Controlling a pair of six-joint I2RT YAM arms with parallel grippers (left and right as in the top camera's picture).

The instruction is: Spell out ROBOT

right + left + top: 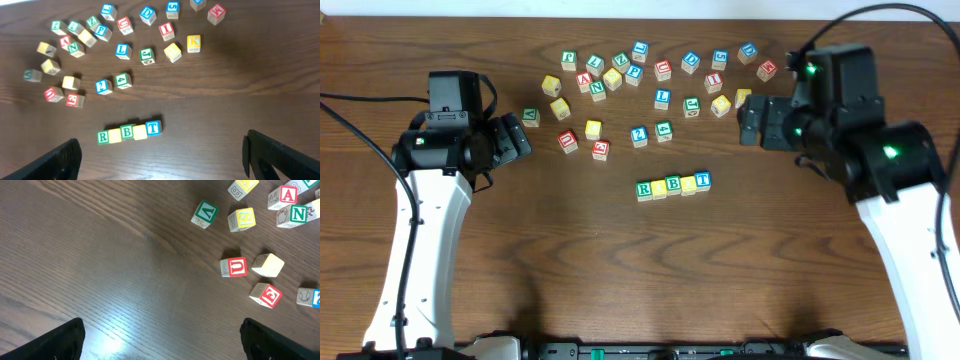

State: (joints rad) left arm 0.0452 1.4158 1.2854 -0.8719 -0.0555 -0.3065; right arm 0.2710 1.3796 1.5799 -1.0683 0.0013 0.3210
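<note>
You have a dark wood-grain counter with spare letter blocks scattered across its far half. A red A block sits just beside a green N block. A blue L block and a yellow K block stand apart. One red block possibly shows a U.

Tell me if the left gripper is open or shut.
Open. The left gripper's fingers stand far apart, only bare table between them.

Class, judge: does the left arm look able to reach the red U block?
Probably yes: the left gripper hangs open, with only bare table between it and the red U block.
</note>
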